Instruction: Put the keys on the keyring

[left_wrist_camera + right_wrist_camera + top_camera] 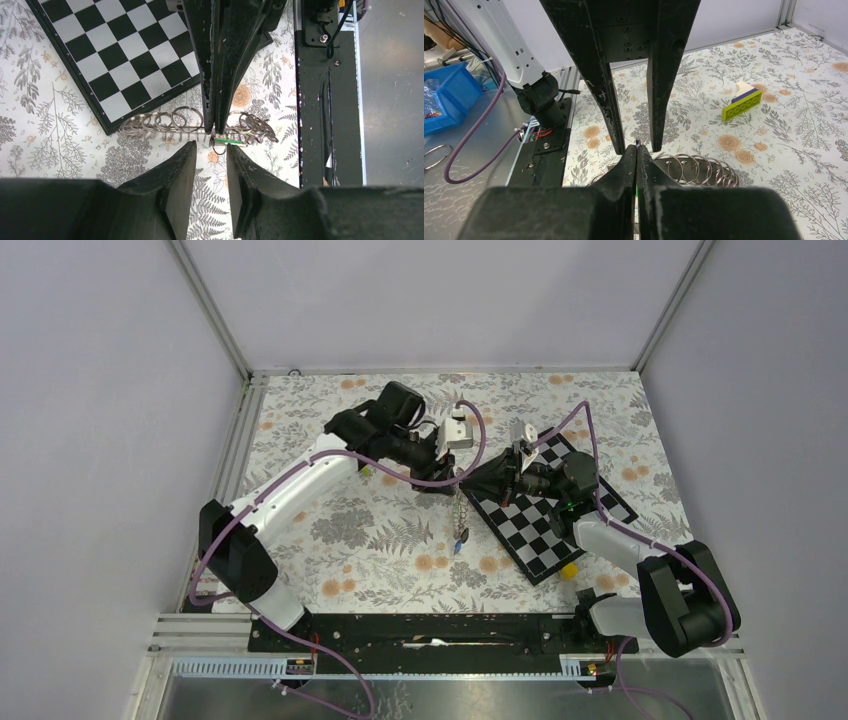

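- While the right end effector [636,150] keeps its black fingers pressed together, it pinches the long silver-grey metal keyring [165,122], a string of overlapping wire rings, just off the edge of the black-and-white checkerboard [125,55].
- Facing it tip to tip, the left end effector [210,145] has its two black fingers spread, with a clear gap between them. Nothing is clamped there, and one small ring sits just in front of the gap.
- A tiny key with a bright green plastic head [231,142] lies against the rings right beside the pinch point, off the checkerboard. Whether it is threaded on cannot be told.
- From the top camera, the keyring runs as a thin strand along the checkerboard's edge on the left arm's side, heading toward the arm bases.
- A tiny blue-headed key [457,545] sits at the strand's near end, apart from the checkerboard.
- Whether the strand rests on the floral-print tabletop [380,550] or hangs just above it cannot be told.
- A small yellow block [568,571] sits just beside the checkerboard's near corner.
- A yellow-green studded stick [742,104] with a purple strip on top lies on the tabletop, well apart from the checkerboard.
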You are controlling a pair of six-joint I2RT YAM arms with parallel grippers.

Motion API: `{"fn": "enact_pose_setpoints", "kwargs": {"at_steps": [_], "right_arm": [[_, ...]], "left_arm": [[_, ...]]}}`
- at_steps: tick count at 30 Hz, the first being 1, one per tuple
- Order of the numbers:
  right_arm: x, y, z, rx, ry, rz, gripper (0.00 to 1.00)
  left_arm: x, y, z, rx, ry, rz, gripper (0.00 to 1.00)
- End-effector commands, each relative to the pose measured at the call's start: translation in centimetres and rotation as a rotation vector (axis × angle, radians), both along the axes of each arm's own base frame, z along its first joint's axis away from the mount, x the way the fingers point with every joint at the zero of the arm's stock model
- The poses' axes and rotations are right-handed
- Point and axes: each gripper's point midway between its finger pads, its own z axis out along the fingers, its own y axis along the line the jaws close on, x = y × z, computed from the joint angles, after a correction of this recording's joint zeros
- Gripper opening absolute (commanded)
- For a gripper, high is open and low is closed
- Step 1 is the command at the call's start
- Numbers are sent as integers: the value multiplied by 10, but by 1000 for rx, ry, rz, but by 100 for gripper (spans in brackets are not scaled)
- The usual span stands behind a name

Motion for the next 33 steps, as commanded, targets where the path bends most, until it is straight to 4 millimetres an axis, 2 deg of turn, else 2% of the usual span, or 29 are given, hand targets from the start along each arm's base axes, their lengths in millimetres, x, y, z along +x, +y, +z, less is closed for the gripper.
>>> {"fn": "enact_pose_setpoints", "kwargs": {"at_steps": [1, 10, 18, 26, 33], "right_arm": [[0, 0, 32, 42, -141, 5, 0], [-1, 0, 33, 43, -142, 6, 0], [-1, 0, 32, 43, -143, 6, 0], [-1, -1, 33, 44, -143, 4, 0], [-1, -1, 33, 43, -144, 4, 0]], "left_arm": [[-2, -11, 33, -91, -38, -39, 34], [-2, -15, 30, -93, -7, -46, 23], [-2, -12, 18, -68, 3, -40, 23], [-1, -12, 12, -56, 9, -40, 27], [-2, -12, 7, -51, 20, -43, 21]]}}
